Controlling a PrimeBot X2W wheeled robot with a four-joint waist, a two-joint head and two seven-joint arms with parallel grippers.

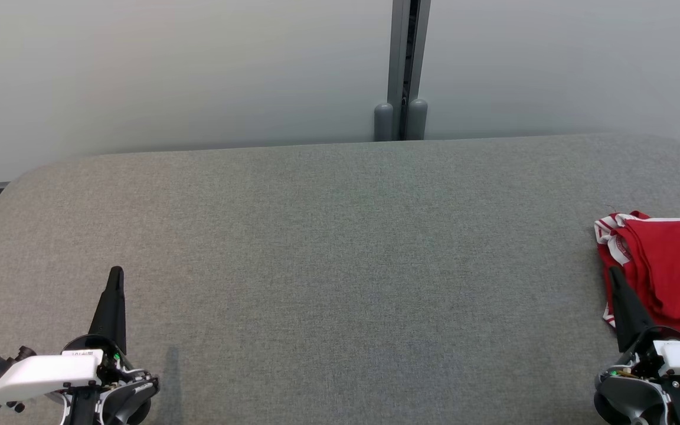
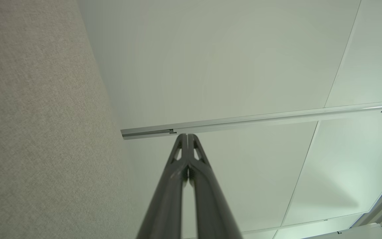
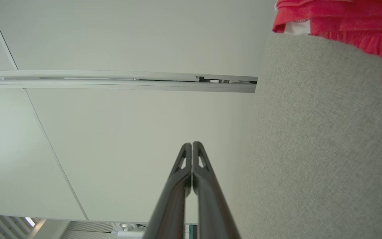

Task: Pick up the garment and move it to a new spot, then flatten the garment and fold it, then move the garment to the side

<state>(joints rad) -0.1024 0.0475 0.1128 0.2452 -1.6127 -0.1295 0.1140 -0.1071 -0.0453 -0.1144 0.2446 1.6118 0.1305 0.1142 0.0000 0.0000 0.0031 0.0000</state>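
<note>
Red with white trim, the garment [image 1: 670,265] lies in soft layers at the worktop's [image 1: 340,265] right edge, just beside our right hand [image 1: 614,273]. That hand and our left hand [image 1: 116,273] are both closed tight and empty. We judge the cloth light and limp, so we would pinch it at a hem.

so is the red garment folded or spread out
Folded: the red garment sits as a compact, layered stack near the grey table's right edge, several fabric edges stacked, not laid out flat.

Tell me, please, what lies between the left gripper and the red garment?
Only the bare grey table, as the head view shows, from the left gripper to the red garment.
</note>
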